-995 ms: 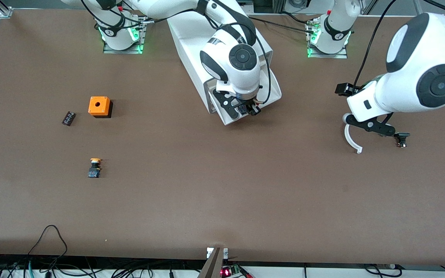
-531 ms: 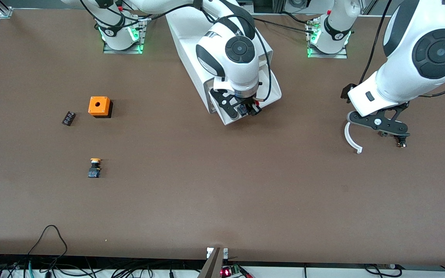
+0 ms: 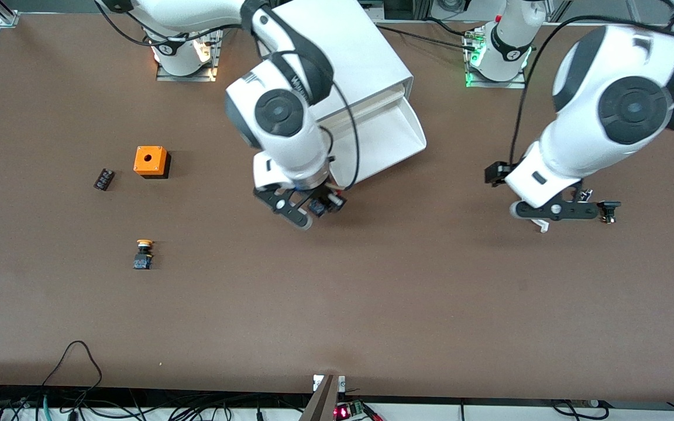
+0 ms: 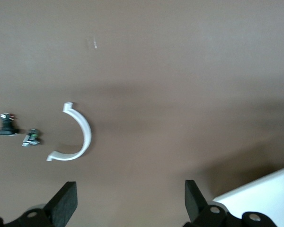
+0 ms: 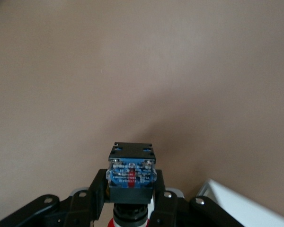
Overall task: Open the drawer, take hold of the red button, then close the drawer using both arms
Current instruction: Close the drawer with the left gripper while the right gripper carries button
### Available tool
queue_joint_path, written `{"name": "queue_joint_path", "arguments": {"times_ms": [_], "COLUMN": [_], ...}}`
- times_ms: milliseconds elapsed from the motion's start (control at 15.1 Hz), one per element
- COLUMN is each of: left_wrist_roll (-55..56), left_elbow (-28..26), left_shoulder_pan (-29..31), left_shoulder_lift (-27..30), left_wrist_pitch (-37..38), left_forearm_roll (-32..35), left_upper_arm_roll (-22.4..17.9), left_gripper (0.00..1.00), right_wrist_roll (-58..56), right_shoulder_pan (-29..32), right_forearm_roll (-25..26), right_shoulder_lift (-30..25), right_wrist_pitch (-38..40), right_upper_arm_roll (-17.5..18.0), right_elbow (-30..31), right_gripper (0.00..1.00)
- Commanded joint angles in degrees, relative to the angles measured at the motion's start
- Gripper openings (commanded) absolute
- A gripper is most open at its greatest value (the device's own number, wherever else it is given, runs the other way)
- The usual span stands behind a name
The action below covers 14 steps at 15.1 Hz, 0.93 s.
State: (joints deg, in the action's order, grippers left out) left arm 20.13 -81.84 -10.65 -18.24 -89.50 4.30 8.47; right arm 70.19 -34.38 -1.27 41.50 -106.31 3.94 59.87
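The button has a black body and a blue base, with a bit of red cap showing below. My right gripper is shut on it. In the front view this gripper holds the button over bare table just off the corner of the open drawer of the white cabinet. My left gripper is open and empty, high over the table at the left arm's end, above a white curved piece. In the left wrist view its fingertips stand wide apart.
A yellow-capped button, an orange box with a hole and a small black part lie toward the right arm's end. Small black parts lie beside the white curved piece. A drawer corner shows in the left wrist view.
My right gripper has lifted the button out of the drawer and carried it toward the right arm's end and the front camera. My left arm has shifted toward the drawer, over the curved piece.
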Motion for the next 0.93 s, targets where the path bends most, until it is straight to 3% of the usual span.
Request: {"name": "queue_joint_path", "arguments": {"times_ms": [0, 332, 597, 863], "left_wrist_roll": [8.3, 25.2, 34.2, 39.5], "left_elbow": [-7.3, -16.4, -23.1, -25.5], "left_shoulder_pan": [-3.3, -10.0, -14.4, -16.5], "left_shoulder_lift": [0.9, 0.6, -0.6, -2.3], "left_wrist_pitch": [-9.1, -23.7, -34.0, -40.1], "left_forearm_roll": [-0.5, -0.5, -0.1, 0.2], "left_upper_arm_roll": [-0.1, -0.2, -0.2, -0.2], "left_gripper": [0.99, 0.99, 0.99, 0.99], "right_wrist_roll": [-11.4, -31.0, -45.6, -54.0], "right_shoulder_pan": [4.7, 12.3, 17.2, 22.2], "right_forearm_roll": [-0.1, 0.1, 0.6, 0.3], "right_shoulder_lift": [-0.3, -0.3, -0.3, 0.0], "right_wrist_pitch": [1.1, 1.3, 2.2, -0.3], "right_upper_arm_roll": [1.1, 0.9, 0.1, -0.1], "right_elbow": [-0.2, 0.5, 5.4, 10.2], "right_gripper": [0.0, 0.0, 0.0, 0.0]}}
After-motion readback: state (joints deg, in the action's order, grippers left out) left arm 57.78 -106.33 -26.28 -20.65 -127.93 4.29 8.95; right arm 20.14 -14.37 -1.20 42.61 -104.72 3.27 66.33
